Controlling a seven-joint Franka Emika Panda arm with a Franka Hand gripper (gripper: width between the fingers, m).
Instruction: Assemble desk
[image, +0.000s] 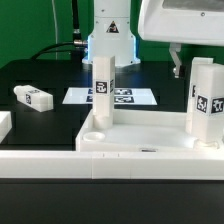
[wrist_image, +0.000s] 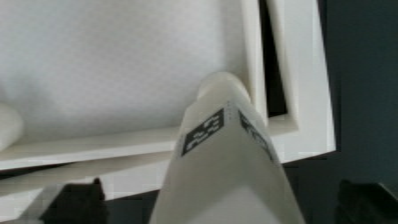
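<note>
Right, we're mid-build on the desk, and the gripper (wrist_image: 222, 196) hangs over an upright leg (wrist_image: 222, 150) with its jaws spread wide. The wrist view shows dark gaps on both sides of that leg, so nothing is held. The leg stands on the tabletop (wrist_image: 125, 70), close inside the rim.

Out to the exterior view: the tabletop lies rim-up at six o'clock, across the front of the black table (image: 45, 75). I read this as the leg-fitting step, with this leg seemingly just planted. Whether it is fully home in its socket, I cannot tell.

Now the count:
- **Legs:** four for certain. Three stand upright on the tabletop: the centre leg (image: 103, 88) dead middle, and two at three o'clock beneath the arm, one of which I take to be the leg under the gripper. The loose leg (image: 33, 97) lies on its side at nine o'clock, well apart from the tabletop.
- **White block (image: 5, 125):** one, at eight o'clock, cut off by the frame edge. Another leg or something else? Can't say.
- **Single items:** one tabletop, one gripper, and one marker board (image: 110, 97) lying flat behind the centre leg.

The next move calls for closing the jaws on the leg under the gripper. Later comes a swing to nine o'clock, a squeeze across the loose leg's sides, and a carry to a free corner socket.
</note>
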